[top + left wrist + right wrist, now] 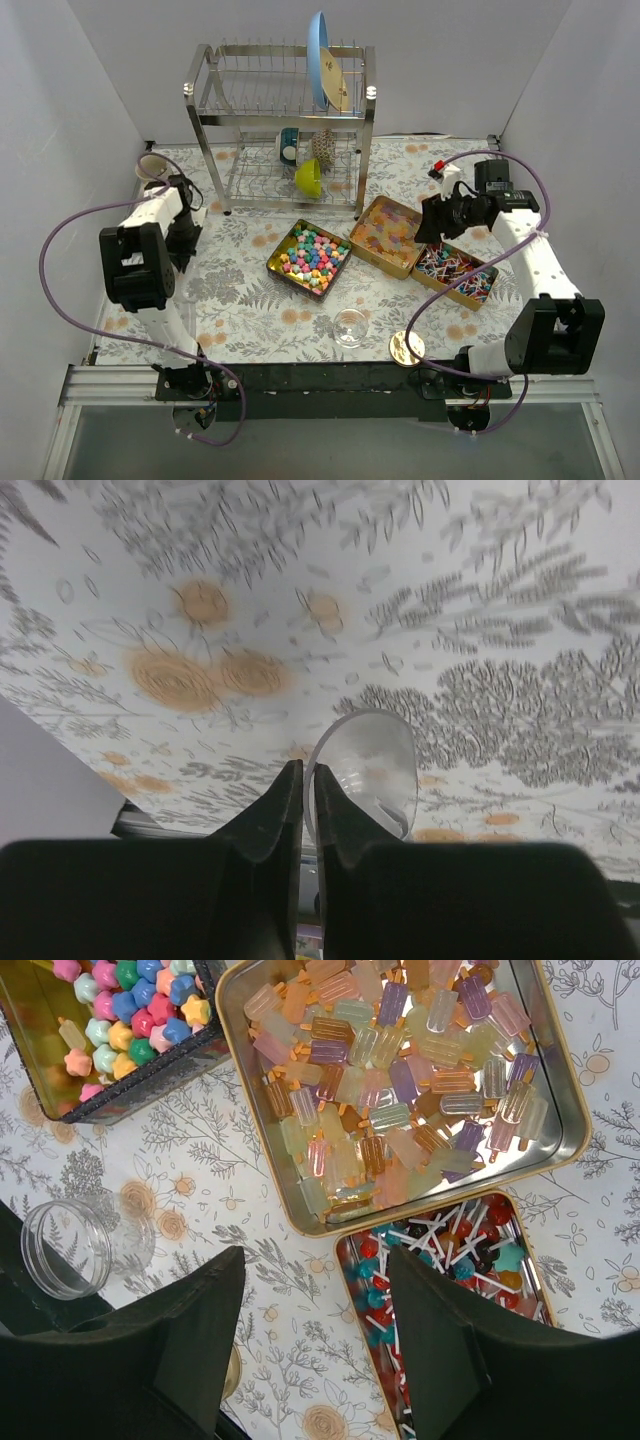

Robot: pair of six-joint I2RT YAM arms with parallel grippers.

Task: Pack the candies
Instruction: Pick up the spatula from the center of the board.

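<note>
- The right hand [315, 1265] hangs with its fingers spread wide and nothing between them.
- The lollipops [450, 1260] lie straight beneath it in their tin, showing in the gap between the fingers and reaching under the right finger. Their sticks point every way, so there is no single long axis to line up on.
- The popsicle candies [390, 1090] fill a gold tin just past the fingertips. The star candies [130, 1010] sit further off, ahead and to its left.
- The clear jar [65, 1250] stands open on the desk [230, 1170], just outside the left finger.
- The left hand [304, 775] is closed to a slit and looks pinched on the rim of a clear scoop [370, 770].
- It is well apart from all three tins, so the right hand is much the nearer and is probably the one to pick.
</note>
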